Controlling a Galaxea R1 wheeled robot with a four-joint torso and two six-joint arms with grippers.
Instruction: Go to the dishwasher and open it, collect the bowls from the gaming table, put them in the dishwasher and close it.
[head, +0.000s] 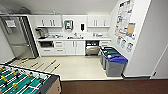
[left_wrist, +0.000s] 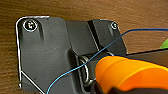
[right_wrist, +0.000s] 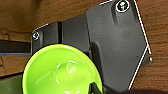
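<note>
The dishwasher (head: 92, 50) sits under the counter at the back of the kitchenette, right of the white cabinets. Its steel door is tipped out and a dark interior shows above it. In the left wrist view an orange bowl (left_wrist: 130, 75) hangs large above the brown floor, with my left gripper (left_wrist: 105, 88) shut on its edge. A bright green bowl (right_wrist: 61, 71) shows open side up in the right wrist view, my right gripper (right_wrist: 96, 88) shut on its rim. The gaming table is in view.
A table-football table (head: 25, 82) with a green field stands close at the lower left. Grey bins with blue and green lids (head: 113, 62) line the right wall next to the dishwasher. Pale floor (head: 75, 67) runs up to the counter. A blue cable (left_wrist: 75, 70) crosses the left wrist view.
</note>
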